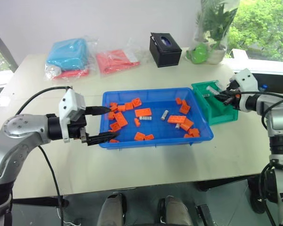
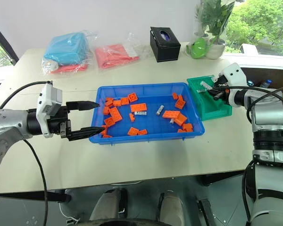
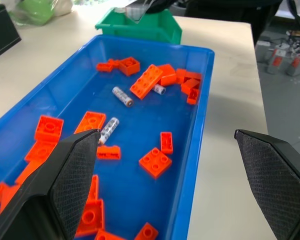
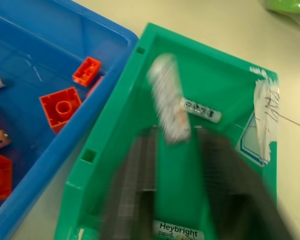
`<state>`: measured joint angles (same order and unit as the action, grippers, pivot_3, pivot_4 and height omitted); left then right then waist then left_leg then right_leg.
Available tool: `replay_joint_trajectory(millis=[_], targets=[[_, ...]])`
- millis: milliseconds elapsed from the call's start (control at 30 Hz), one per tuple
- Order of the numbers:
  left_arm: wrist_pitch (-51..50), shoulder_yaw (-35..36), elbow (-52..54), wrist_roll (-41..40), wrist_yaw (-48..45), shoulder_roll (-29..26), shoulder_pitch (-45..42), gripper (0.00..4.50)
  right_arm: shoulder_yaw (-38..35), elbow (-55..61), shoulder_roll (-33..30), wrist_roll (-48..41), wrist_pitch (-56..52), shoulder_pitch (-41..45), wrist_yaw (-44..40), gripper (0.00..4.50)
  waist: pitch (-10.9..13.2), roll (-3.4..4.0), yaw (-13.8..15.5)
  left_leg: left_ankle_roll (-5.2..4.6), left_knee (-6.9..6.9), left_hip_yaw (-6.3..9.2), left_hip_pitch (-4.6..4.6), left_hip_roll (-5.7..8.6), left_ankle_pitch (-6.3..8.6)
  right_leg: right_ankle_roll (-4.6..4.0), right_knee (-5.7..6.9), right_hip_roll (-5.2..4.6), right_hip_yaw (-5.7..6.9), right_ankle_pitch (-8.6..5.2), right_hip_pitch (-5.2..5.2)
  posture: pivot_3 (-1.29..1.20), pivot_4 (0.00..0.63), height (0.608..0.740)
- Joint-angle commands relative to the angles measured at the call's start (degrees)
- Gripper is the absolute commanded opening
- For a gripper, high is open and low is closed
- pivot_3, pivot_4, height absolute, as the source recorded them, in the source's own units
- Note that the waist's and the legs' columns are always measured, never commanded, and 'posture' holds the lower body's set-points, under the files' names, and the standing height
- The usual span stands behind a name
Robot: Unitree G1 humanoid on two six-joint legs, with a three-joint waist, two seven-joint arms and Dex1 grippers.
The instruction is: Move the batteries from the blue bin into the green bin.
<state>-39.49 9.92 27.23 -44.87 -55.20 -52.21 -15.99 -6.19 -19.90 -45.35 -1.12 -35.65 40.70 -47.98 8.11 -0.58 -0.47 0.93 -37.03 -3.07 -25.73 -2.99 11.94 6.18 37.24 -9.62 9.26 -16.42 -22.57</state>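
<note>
One battery (image 4: 169, 100), blurred, seemingly dropping from the right gripper's (image 4: 175, 165) parted fingers into the green bin (image 4: 120, 150); left gripper (image 1: 100, 124) spread, empty, at the blue bin (image 1: 155, 140).

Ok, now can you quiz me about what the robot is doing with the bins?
1. True or false: the left gripper has its jaws open next to the blue bin.
2. What is the right gripper reaching over? A. a red bucket. B. the green bin. C. a frying pan.
3. Fill in the gap: the toy bricks lying among the batteries are ___ in colour.
Key: 1 true. 2 B. 3 orange.
</note>
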Motion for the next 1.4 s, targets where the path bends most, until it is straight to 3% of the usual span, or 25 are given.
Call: replay_joint_trajectory(millis=[33,267,433,700,1200,1300,1400], targets=[[0.9,0.1,0.7,0.1,-0.6,0.2,-0.7,4.50,1.2,0.3,-0.6,0.6,2.5,3.0,1.6,3.32,0.0,-0.01,-0.1,0.00,-0.01,0.00,0.00,0.00,0.00,0.00,0.00,0.00,0.00,0.00,0.00,0.00,0.150,0.651],[0.9,1.2,1.5,0.2,0.0,0.6,0.4,4.50,3.5,15.6,8.3,-11.3,-8.5,6.0,-3.1,3.32,0.0,-0.02,-0.3,-0.02,0.01,0.05,0.03,-0.07,0.01,0.00,0.02,0.05,0.00,0.00,0.00,0.00,0.150,0.651],[0.7,1.4,2.4,0.1,0.8,0.8,0.9,4.50,12.6,20.4,15.3,-12.7,-10.3,3.5,-4.3,3.32,-0.1,-0.14,0.3,-0.04,-0.01,0.08,0.00,-0.07,0.02,-0.01,0.10,0.07,0.01,0.00,-0.02,0.00,0.150,0.651],[0.3,1.9,3.1,-0.1,2.0,0.5,0.7,4.50,21.1,9.5,21.4,-10.3,-6.2,3.8,-4.5,3.32,-0.1,-0.13,1.3,0.08,-0.12,0.06,-0.08,-0.03,0.09,-0.09,0.04,0.05,0.00,0.01,-0.03,0.00,0.150,0.651],[-0.4,3.3,4.7,-0.4,4.0,0.2,1.4,4.50,21.9,-10.0,25.3,-5.3,4.8,7.3,-4.1,3.32,-0.1,-0.21,1.1,0.00,-0.10,0.04,-0.06,-0.04,0.03,-0.06,0.08,0.07,0.00,0.02,-0.07,0.00,0.150,0.651],[-0.5,3.1,4.5,-0.5,4.2,0.2,0.9,4.50,21.8,-12.1,25.8,-4.6,6.6,7.4,-3.8,2.45,-0.1,-0.20,1.1,0.01,-0.09,0.04,-0.04,-0.05,0.03,-0.06,0.11,0.08,0.00,0.02,-0.07,0.00,0.150,0.651],[-0.5,2.9,4.4,-0.7,4.0,0.2,0.6,4.50,21.3,-11.3,25.8,-4.8,6.4,6.9,-4.2,0.90,-0.1,-0.18,1.1,0.00,-0.09,0.04,-0.05,-0.05,0.03,-0.06,0.11,0.08,0.00,0.02,-0.07,0.00,0.150,0.651]])
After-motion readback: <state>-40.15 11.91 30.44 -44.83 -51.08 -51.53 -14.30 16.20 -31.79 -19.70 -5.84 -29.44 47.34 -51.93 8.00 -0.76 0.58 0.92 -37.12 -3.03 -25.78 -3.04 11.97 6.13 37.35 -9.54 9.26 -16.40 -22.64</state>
